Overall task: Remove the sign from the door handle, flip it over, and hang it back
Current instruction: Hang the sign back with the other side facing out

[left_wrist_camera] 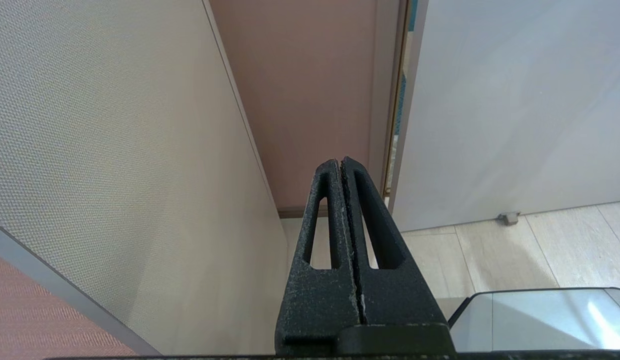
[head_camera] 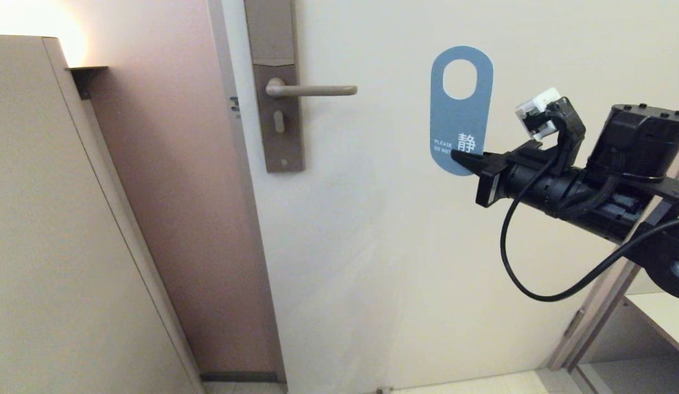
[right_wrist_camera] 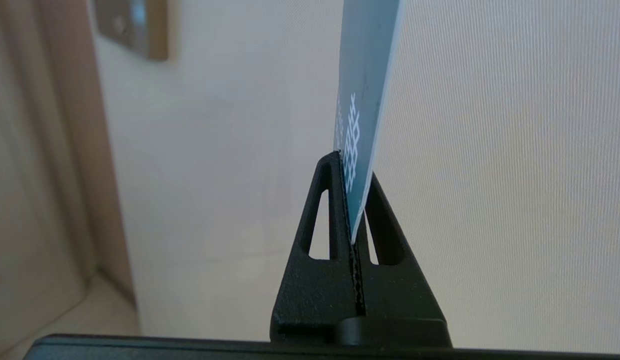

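A: The right gripper (head_camera: 464,158) has its jaws clamped on the lower right edge of the sign (head_camera: 461,104), blue face toward us, held upright in front of the door and well to the right of the door handle (head_camera: 312,90), off it.

B: And the left gripper (left_wrist_camera: 341,165)?

A: Pressed shut on nothing, low on the left, idle.

B: What worries you?

A: The hold is only a thin edge bite. Nudging the lever tip with the oval hole could pivot the card or pull it free

One sign (head_camera: 461,109), one door handle (head_camera: 312,90), two claws: right (head_camera: 464,158), left (left_wrist_camera: 341,165).
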You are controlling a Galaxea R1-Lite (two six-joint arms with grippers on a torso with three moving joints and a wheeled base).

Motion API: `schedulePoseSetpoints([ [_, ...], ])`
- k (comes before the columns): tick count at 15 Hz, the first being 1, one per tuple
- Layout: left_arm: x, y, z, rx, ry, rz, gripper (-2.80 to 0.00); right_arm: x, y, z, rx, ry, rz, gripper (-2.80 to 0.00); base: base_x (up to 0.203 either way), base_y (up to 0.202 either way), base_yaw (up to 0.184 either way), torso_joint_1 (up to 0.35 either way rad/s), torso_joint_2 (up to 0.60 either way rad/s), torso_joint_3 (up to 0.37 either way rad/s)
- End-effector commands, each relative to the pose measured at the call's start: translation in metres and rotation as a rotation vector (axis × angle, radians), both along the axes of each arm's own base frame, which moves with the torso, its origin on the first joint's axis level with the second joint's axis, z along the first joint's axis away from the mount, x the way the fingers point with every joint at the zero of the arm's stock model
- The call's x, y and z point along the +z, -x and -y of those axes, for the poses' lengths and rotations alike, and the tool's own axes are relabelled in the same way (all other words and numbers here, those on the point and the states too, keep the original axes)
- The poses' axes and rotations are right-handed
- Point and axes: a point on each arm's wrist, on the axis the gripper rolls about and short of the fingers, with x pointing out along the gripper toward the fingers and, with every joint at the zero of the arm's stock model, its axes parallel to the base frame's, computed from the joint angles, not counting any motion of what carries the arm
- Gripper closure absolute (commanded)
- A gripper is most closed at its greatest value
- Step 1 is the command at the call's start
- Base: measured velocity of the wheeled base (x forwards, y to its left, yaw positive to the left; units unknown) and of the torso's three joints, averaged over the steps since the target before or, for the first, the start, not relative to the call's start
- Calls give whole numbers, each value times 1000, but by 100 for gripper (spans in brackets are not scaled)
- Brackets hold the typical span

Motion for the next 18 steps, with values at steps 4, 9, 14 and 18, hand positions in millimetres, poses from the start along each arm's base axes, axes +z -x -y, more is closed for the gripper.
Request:
schedulePoseSetpoints([
  [4, 0, 0, 0, 2, -1, -2, 0, 0, -1, -35, -61, 0, 13, 0, 0, 0, 0, 0, 0, 0],
  [9, 0, 0, 0, 2, -1, -2, 0, -8, 0, -67, -138, 20, 3, 0, 0, 0, 0, 0, 0, 0],
  [14, 0, 0, 0, 0, -1, -2, 0, -7, -11, -74, -142, 13, 16, 0, 0, 0, 0, 0, 0, 0],
  [18, 0, 0, 0, 1, -1, -2, 0, -10, -20, -80, -140, 24, 22, 0, 0, 0, 0, 0, 0, 0],
])
